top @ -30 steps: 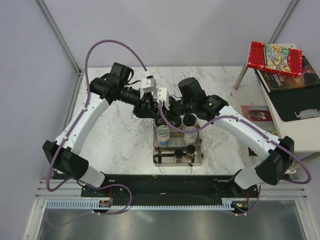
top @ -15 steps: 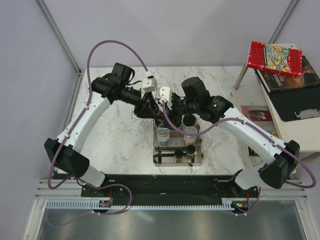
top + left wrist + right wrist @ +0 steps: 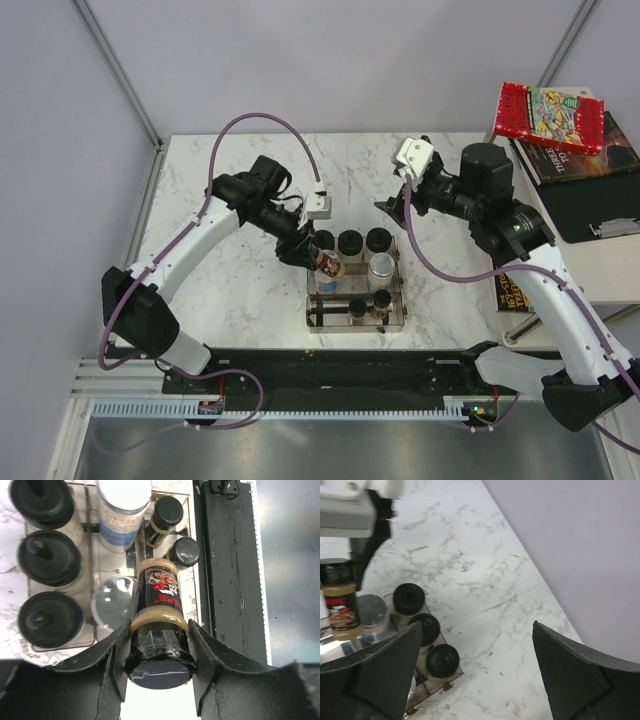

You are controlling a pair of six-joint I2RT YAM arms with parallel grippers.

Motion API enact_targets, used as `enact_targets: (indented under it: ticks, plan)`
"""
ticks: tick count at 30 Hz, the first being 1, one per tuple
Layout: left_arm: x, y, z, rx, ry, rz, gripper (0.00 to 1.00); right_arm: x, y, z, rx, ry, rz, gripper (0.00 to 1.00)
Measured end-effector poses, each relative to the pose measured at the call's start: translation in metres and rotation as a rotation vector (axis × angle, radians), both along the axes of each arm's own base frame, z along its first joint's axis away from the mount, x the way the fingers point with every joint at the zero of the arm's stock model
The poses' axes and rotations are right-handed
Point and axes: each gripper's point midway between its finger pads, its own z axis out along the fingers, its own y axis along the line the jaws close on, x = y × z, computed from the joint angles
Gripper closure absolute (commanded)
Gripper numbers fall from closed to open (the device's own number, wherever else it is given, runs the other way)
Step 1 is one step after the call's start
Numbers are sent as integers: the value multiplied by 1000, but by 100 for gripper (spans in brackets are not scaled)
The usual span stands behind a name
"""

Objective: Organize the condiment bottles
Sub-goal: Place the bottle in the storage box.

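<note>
Where the held bottle is: a slim spice bottle (image 3: 161,592) hangs over the rack (image 3: 340,325), above its left side, with its base pointing down toward the compartments.
Held bottle's look: black cap, beige filling, and a black and red label around the middle.
Left gripper (image 3: 160,645): its two fingers are closed on the spice bottle's black cap, one on each side.
Right gripper (image 3: 392,212): fingers spread wide with nothing between them, in the air beyond the rack's far right corner.
Far row of the rack: three wide jars with black lids (image 3: 350,243) stand side by side.
Middle row of the rack: a blue-labelled bottle with a pale cap (image 3: 382,267) stands at the right, and a second capped bottle (image 3: 114,610) stands at the left, just beside the held bottle.
Near row of the rack: two slim dark-capped bottles (image 3: 357,308) stand upright on the right half.
Hard to make out: the label's print is too small to read. Whether the held bottle's base touches the rack cannot be told. From above, the held bottle covers most of the second capped bottle. The left wrist view cuts off the farthest jar at its edge.
</note>
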Motion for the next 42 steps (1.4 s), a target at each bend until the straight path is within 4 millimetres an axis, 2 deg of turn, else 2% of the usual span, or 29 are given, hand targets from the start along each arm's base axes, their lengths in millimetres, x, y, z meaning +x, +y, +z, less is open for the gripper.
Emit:
enact_targets:
  ticks: [4, 7, 10, 16, 18, 24, 27, 31, 39, 42]
  plan:
    - [-13, -2, -18, 43, 19, -29, 98, 22, -32, -1, 37, -30, -182, 2]
    - [-20, 0, -29, 75, 28, -40, 98, 37, -49, -18, 50, 6, -278, 2]
    - [-21, 2, -33, 90, 14, -38, 98, 44, -58, -33, 54, 48, -330, 2]
    - [-20, 3, -19, 70, -89, -31, 98, 51, -61, -32, 89, 58, -361, 2]
    - [-24, 3, -20, 87, -145, -39, 98, 52, -63, -29, 99, 52, -367, 2]
    - [-47, -2, -53, 229, -245, -114, 98, 56, -68, -27, 114, 51, -389, 2]
    - [-52, -5, -66, 299, -284, -143, 98, 58, -72, -27, 116, 52, -400, 2]
    - [-51, -7, -79, 371, -326, -158, 98, 59, -75, -29, 119, 50, -407, 2]
    - [-52, -12, -119, 536, -360, -214, 98, 58, -79, -45, 114, 74, -410, 2]
    - [-54, -13, -126, 560, -357, -225, 93, 59, -81, -46, 116, 71, -411, 2]
